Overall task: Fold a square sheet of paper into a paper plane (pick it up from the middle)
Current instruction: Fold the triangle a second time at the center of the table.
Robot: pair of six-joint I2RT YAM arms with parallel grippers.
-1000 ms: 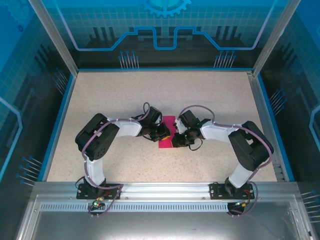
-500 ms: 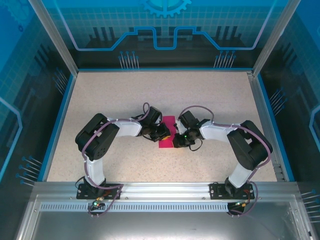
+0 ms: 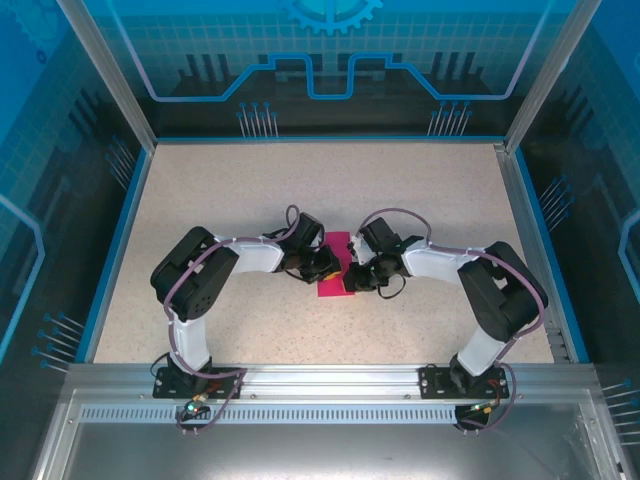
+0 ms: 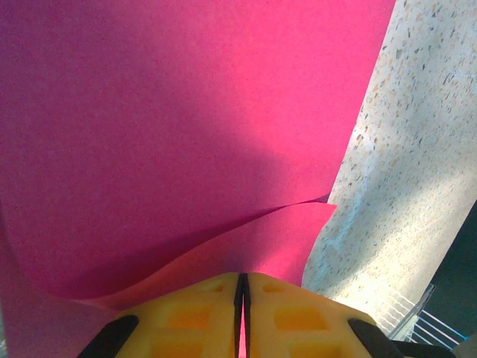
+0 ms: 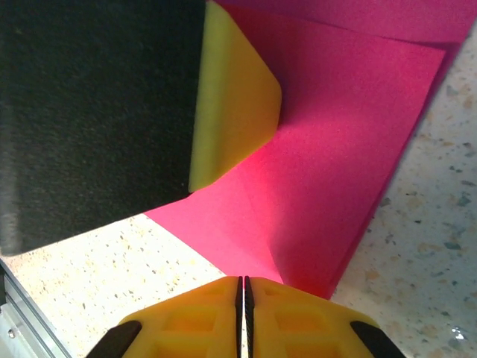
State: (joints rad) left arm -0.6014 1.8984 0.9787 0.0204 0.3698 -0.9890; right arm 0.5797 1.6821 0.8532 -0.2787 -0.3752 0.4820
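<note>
The square sheet of paper (image 3: 331, 288) is magenta and lies partly folded on the table between both grippers. In the left wrist view the paper (image 4: 186, 112) rises in two curved layers, and my left gripper (image 4: 241, 277) is shut on its near edge, pink showing between the pads. My left gripper (image 3: 327, 266) meets the sheet from the left in the top view. A folded flap with a diagonal crease shows on the paper (image 5: 335, 149) in the right wrist view. There my right gripper (image 5: 242, 280) is shut, its tips at the sheet's near corner. My right gripper (image 3: 353, 279) sits at the sheet's right edge.
The left gripper's yellow finger (image 5: 231, 97) and black body lie over the paper's upper left in the right wrist view. Speckled beige table (image 3: 420, 190) stretches behind and to both sides, bounded by a blue rim (image 3: 120, 240).
The right wrist has shifted slightly beside the sheet. The left arm and the paper stay where they were.
</note>
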